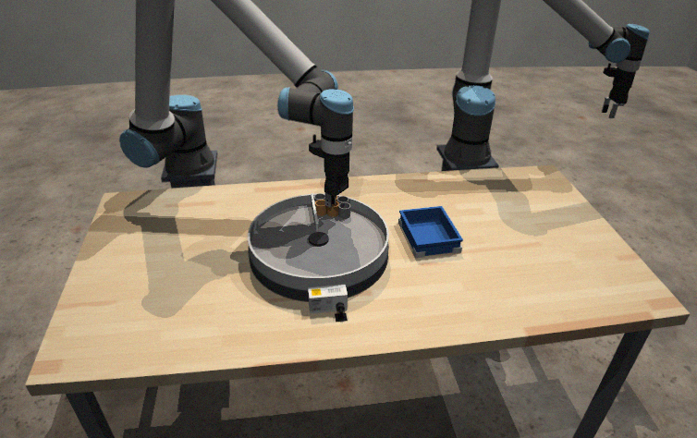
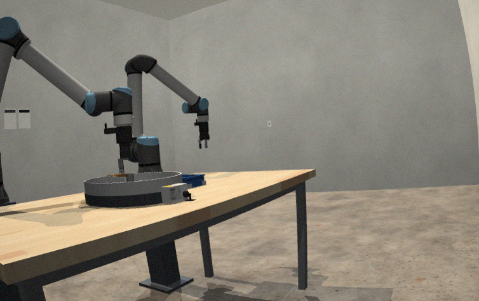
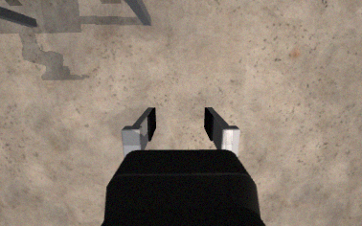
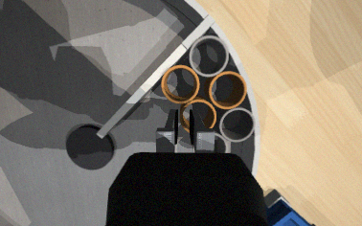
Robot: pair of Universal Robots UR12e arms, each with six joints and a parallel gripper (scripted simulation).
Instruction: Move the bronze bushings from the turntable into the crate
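The turntable [image 1: 280, 275] [image 2: 121, 187] bears bushings standing upright in a cluster by the bar. Bronze bushings stand at the left [image 4: 180, 102] [image 1: 321, 209], at the rim side [image 4: 228, 107] and nearest the right fingers [image 4: 215, 116] [image 1: 333, 210]. Steel bushings stand by the bar's outer end [image 4: 191, 56], at the rim [image 4: 237, 141] and beside my gripper body [image 1: 345, 212], partly hidden in the wrist view. My right gripper [image 4: 183, 120] [image 1: 332, 202] is narrowly open at the nearest bronze bushing, overlapping its left edge. The blue crate [image 1: 443, 248] [image 2: 193, 181] sits level, visibly empty. My left gripper [image 1: 609, 111] [image 2: 203, 145] [image 3: 180, 117] is open, away from the table.
A light bar [image 4: 148, 86] [image 1: 314, 212] runs from the dark hub [image 4: 90, 146] [image 1: 318, 238] to the rim beside the cluster. A raised wall rings the turntable. A white box [image 1: 327, 300] stands at its front. Grey corner guides [image 1: 454, 250] hold the crate.
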